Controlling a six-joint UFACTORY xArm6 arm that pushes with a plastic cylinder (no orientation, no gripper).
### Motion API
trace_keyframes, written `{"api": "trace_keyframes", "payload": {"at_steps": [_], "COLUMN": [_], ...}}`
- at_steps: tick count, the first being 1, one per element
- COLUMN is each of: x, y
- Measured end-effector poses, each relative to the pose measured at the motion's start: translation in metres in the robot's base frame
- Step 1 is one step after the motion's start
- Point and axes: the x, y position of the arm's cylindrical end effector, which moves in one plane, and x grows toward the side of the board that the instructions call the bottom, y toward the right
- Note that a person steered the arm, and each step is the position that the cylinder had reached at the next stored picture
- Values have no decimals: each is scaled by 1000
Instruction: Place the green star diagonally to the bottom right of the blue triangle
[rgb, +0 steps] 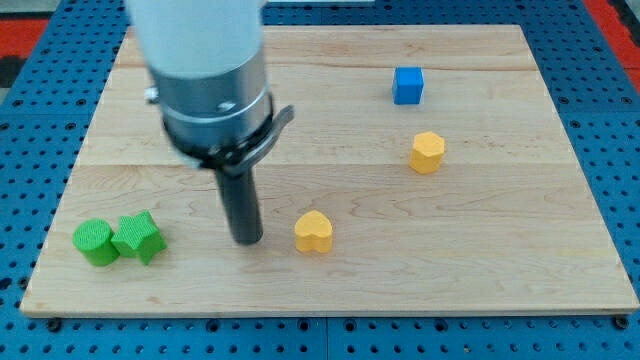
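Note:
The green star (138, 237) lies near the bottom left of the wooden board (480, 280), touching a green round block (95, 243) on its left. My tip (247, 240) rests on the board to the right of the star, well apart from it, and just left of a yellow heart block (314, 232). A blue cube (408, 86) sits at the upper right. No blue triangle shows; the arm's body (205, 80) hides part of the upper left of the board.
A yellow hexagon block (427, 152) lies below the blue cube on the right. A blue perforated surface (610, 120) surrounds the board's edges.

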Motion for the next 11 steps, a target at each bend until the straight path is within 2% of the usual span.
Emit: {"api": "trace_keyframes", "payload": {"at_steps": [1, 3, 4, 5, 7, 8, 9, 11], "x": [38, -37, 21, 58, 22, 22, -30, -62], "y": [79, 36, 59, 12, -113, -141, -150, -85]}}
